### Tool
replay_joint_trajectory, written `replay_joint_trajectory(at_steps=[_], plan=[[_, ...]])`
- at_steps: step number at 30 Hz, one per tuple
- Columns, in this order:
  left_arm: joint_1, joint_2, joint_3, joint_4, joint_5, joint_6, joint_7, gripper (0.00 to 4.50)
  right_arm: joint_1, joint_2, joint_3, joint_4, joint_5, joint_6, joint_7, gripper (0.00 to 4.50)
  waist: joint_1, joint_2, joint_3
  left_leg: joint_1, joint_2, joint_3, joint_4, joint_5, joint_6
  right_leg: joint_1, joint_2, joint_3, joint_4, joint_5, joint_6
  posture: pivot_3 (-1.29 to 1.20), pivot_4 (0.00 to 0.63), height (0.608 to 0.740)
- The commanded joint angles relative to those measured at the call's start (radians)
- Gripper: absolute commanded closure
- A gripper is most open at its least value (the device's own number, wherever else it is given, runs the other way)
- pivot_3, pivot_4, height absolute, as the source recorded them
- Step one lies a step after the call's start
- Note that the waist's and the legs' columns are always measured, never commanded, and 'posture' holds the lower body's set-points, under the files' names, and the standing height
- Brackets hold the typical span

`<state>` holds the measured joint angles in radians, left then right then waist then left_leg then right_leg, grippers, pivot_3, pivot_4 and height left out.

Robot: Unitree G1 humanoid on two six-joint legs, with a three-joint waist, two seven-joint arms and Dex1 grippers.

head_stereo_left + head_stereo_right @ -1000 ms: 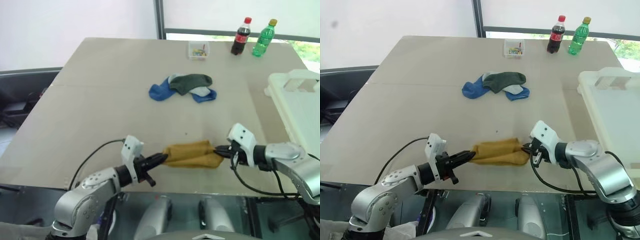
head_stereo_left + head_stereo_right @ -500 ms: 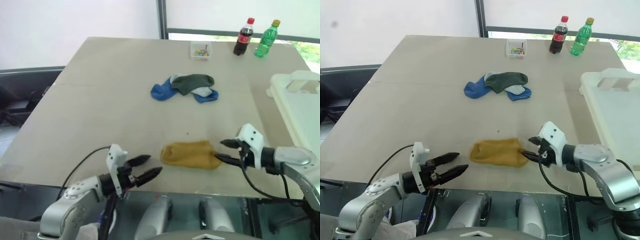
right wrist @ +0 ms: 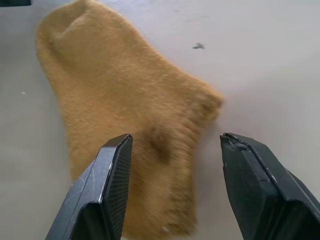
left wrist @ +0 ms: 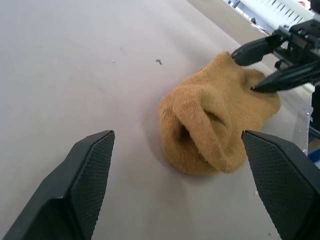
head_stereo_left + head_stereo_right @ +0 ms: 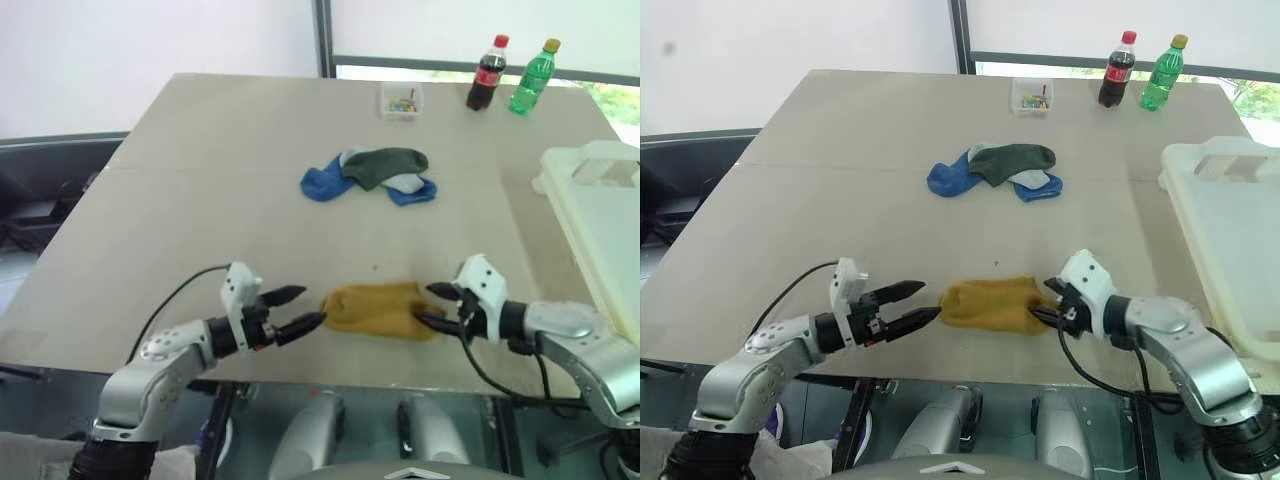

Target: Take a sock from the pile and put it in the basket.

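A soft mustard-yellow knitted sock [image 5: 378, 309] is seen lying flat near the front edge of the beige desk [image 5: 200, 200], between the left hand [image 5: 296, 309] and the right hand [image 5: 432, 305], both spread open and gripping nothing. Behind this sock lies the pile of blue, dark green and pale socks [image 5: 370, 175], and to the sock's right the cream-white rectangular plastic basket [image 5: 600, 220] is set.

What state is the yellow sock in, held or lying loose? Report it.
Lying loose. The yellow sock rests flat on the table; the left gripper and the right gripper stand open at its two ends.
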<state>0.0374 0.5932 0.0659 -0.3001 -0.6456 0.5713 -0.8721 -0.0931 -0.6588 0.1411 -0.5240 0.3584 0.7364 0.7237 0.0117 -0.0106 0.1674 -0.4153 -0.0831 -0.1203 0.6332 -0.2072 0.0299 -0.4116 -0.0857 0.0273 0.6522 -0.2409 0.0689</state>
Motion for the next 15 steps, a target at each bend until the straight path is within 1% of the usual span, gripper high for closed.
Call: replay_joint_trajectory(at_steps=[1, 4, 7, 15], plan=[[-0.029, -0.004, -0.013, -0.003, 0.016, -0.022, -0.011, 0.22, -0.017, 0.006, 0.045, 0.053, -0.064, -0.038, -0.031, 1.67, 0.001, 0.0, 0.0, 0.0, 0.0, 0.0, 0.0, 0.0, 0.0, 0.0, 0.0, 0.0, 0.0, 0.0, 0.0, 0.0, 0.15, 0.74], [-0.044, -0.009, -0.019, 0.006, 0.023, -0.025, -0.011, 0.22, -0.017, 0.01, 0.045, 0.075, -0.078, -0.064, -0.032, 1.67, 0.001, 0.0, 0.0, 0.0, 0.0, 0.0, 0.0, 0.0, 0.0, 0.0, 0.0, 0.0, 0.0, 0.0, 0.0, 0.0, 0.15, 0.74], [-0.048, -0.008, -0.022, 0.007, 0.023, -0.022, -0.015, 0.22, -0.006, 0.009, 0.018, 0.048, -0.05, -0.066, -0.016, 1.67, 0.001, 0.0, 0.0, 0.0, 0.0, 0.0, 0.0, 0.0, 0.0, 0.0, 0.0, 0.0, 0.0, 0.001, 0.001, 0.0, 0.15, 0.74], [-0.042, 0.015, -0.031, -0.019, 0.007, 0.012, -0.039, 0.22, 0.017, -0.007, -0.007, 0.013, -0.046, -0.103, -0.004, 1.67, 0.001, 0.0, 0.0, 0.0, 0.0, 0.0, 0.0, 0.0, 0.0, 0.0, 0.0, 0.0, 0.0, 0.001, 0.001, 0.0, 0.15, 0.74]])
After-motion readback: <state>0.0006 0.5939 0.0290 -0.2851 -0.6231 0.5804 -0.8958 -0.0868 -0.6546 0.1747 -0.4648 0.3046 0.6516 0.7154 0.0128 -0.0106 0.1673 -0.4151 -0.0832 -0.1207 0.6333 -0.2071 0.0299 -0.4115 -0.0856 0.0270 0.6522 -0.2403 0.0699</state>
